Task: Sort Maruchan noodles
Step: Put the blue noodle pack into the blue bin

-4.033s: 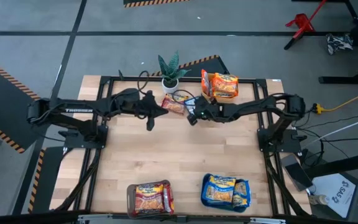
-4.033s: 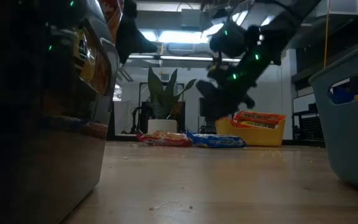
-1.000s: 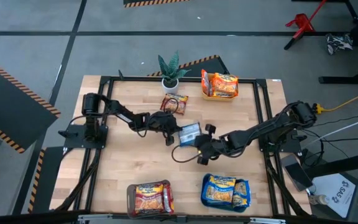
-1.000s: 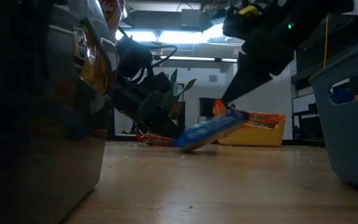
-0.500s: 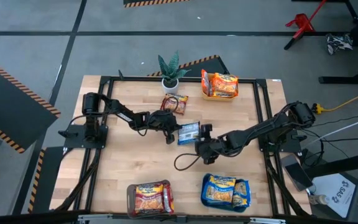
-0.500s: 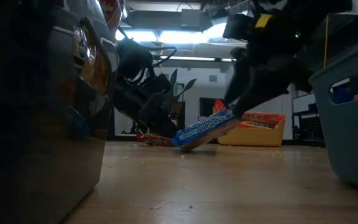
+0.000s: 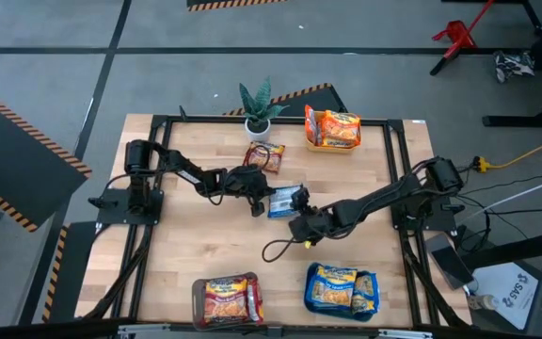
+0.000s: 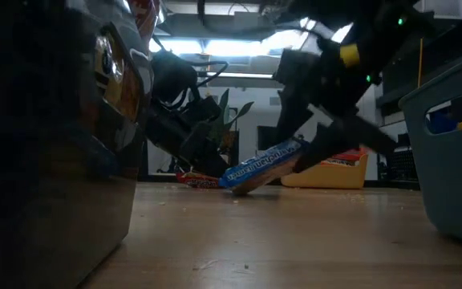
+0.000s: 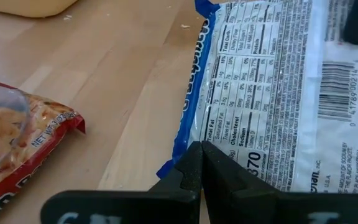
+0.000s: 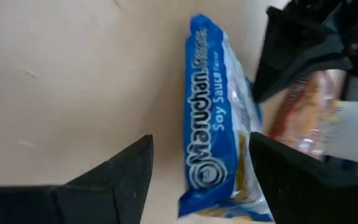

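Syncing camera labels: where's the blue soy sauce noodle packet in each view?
High view: blue packet at table centre, between the two grippers.
Low view: blue packet mid-picture, tilted, one end up off the wood.
Left wrist view: white nutrition-panel side fills the right half of the picture, corner pinched by the left gripper.
Right wrist view: blue label edge, centre.
Shared landmark: red packet, beside it.

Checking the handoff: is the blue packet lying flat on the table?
No: in the low view the blue packet is tilted, one end on the table and the other raised.
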Robot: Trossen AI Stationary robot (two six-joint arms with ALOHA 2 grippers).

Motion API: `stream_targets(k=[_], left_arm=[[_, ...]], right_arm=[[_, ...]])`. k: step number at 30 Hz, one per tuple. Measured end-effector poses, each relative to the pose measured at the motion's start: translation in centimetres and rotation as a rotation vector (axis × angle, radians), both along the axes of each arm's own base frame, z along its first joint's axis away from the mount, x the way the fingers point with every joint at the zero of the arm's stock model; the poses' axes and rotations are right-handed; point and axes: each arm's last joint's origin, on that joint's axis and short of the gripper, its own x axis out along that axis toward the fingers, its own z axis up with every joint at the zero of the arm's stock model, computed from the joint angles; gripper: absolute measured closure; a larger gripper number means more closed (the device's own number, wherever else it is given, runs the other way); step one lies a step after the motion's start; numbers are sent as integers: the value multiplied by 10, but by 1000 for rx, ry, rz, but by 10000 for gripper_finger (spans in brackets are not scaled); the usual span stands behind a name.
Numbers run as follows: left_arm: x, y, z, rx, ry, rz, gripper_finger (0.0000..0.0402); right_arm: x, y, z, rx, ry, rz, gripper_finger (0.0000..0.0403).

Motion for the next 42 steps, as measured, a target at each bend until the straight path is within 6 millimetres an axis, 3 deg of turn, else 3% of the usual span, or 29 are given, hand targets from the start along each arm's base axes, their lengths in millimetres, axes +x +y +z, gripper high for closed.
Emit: stream_targets(k=[5,12,15,22,24,30,34,42], left_arm=[[-2,0,-5,-1,33,7,402],[1,0,-22,-23,31,-13,402],[2,0,-23,-29,17,-24,402],[2,-1,-19,-42,-7,-29,402],[1,-1,-14,-62,1,-39,402],[-7,-4,10,-80,37,-62,402],[-15,-5,46,-71,20,-54,402],[-43,-18,101,-56,5,-68,401]], right_arm=[[5,-2,-15,-192,37,19,148],[9,-10,-19,-215,34,-6,154],[12,-11,-17,-221,3,-20,183],[10,-10,-17,-232,-1,-44,309],[12,-10,-15,-202,-13,-76,311],[21,-7,13,-79,-15,-224,311],[26,-4,44,38,22,-318,311],[24,10,107,517,121,-508,311]])
